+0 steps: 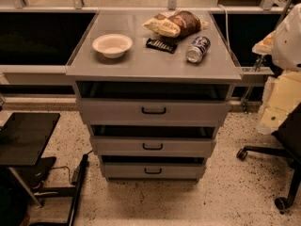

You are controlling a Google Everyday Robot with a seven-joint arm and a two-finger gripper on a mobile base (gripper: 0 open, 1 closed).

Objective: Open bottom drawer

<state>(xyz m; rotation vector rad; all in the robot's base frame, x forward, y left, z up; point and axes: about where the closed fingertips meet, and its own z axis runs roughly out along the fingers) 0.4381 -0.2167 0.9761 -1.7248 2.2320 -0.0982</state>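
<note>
The grey cabinet has three drawers stacked one under another. The bottom drawer is the lowest and narrowest, a flat grey front with a small black handle at its middle. A dark gap shows above its front. The middle drawer and top drawer sit above it, each with a black handle. My gripper shows as a pale shape at the right edge beside the white arm. It is high up, well above the cabinet top and far right of the drawers, touching nothing.
On the cabinet top lie a white bowl, a chip bag, a dark snack bar and a can on its side. A black stand is at the left, an office chair base at the right. Speckled floor lies in front.
</note>
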